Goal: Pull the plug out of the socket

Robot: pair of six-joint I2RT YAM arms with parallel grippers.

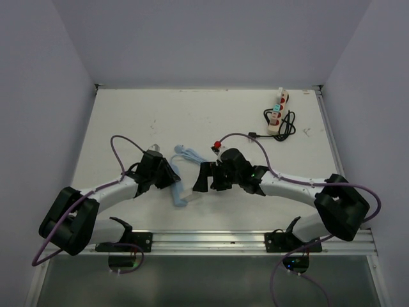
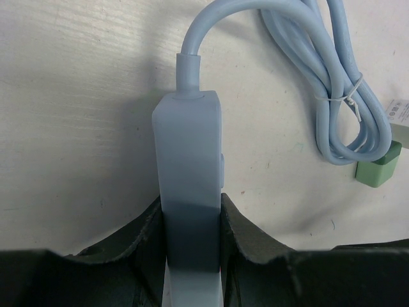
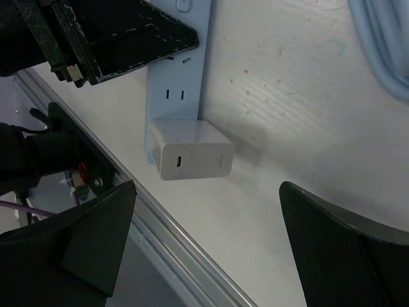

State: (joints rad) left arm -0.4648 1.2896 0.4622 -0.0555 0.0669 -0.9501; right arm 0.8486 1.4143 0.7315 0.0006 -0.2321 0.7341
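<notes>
In the top view the socket strip [image 1: 178,190] lies on the surface [image 1: 128,121] at centre, between the left tool [image 1: 167,176] and the right tool [image 1: 206,179]. The plug [image 3: 192,150] sits on its lower end. The strip's coiled cable [image 1: 190,154] lies just above, and a second strip [image 1: 280,110] lies at upper right.

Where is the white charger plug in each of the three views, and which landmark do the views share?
Top external: the white charger plug sits low, left of centre, at the near end of the light blue power strip.
Left wrist: not in it.
Right wrist: left of centre, on the strip.
Shared landmark: that strip, seen in all three.
</notes>
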